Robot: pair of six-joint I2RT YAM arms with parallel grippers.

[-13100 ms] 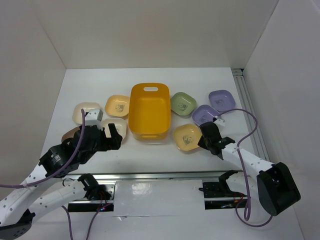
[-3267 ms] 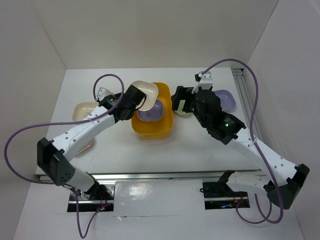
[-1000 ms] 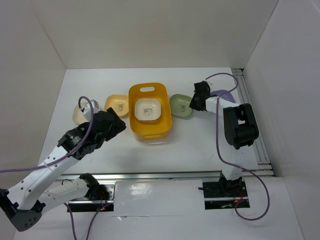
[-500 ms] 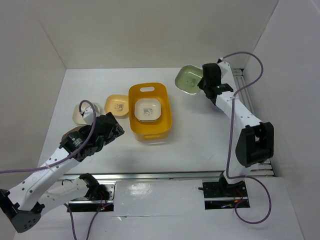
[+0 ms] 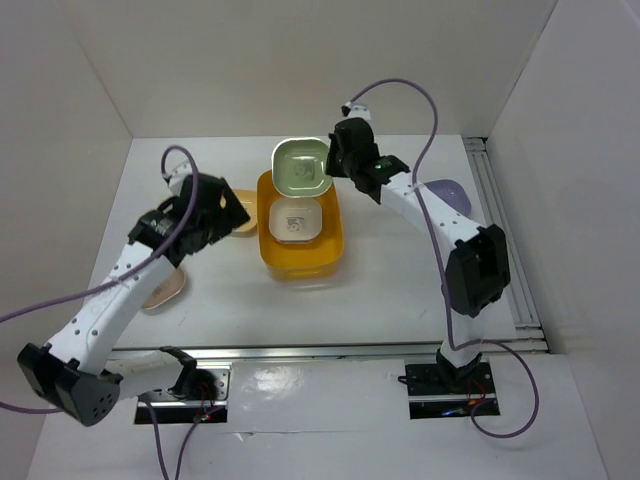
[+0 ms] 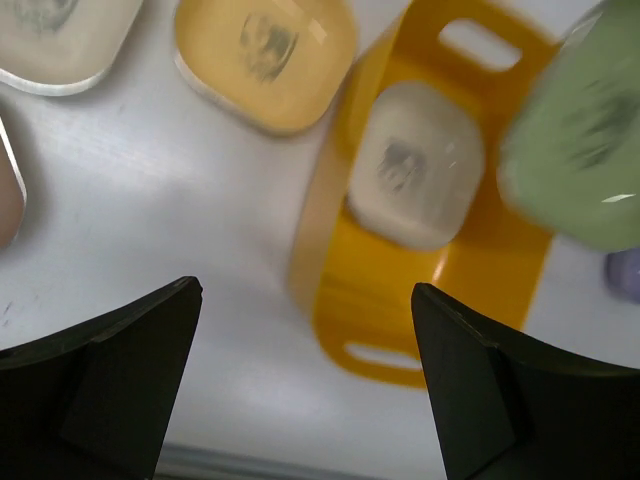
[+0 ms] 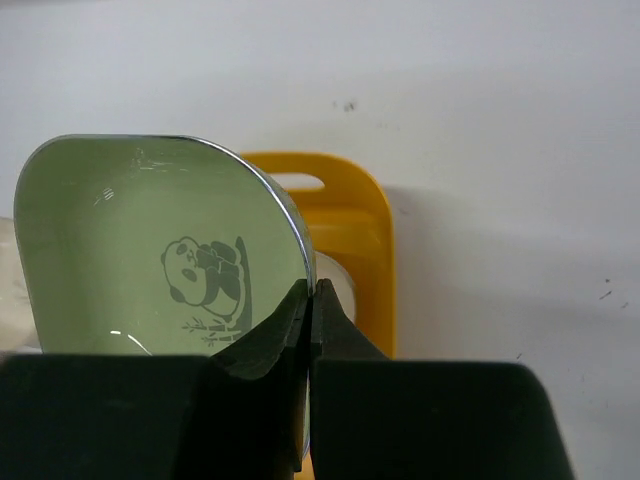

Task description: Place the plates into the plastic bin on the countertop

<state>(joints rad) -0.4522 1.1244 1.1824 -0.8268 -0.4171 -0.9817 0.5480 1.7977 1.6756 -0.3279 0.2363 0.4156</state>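
No word, number or brand name can be read anywhere here. The only clear mark is a small panda drawing (image 7: 205, 275) on the green plate (image 7: 120, 230), with no lettering. The prints on the cream plate (image 6: 415, 165) in the plastic bin (image 6: 490, 270) and on the yellow plate (image 6: 265, 55) are too blurred to make out.

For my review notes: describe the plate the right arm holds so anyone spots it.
Start at the deep yellow-orange plastic bin on the white countertop. Above its far rim the right tool pinches the green plate by its edge. It alone is green, panda-printed and held in the air.
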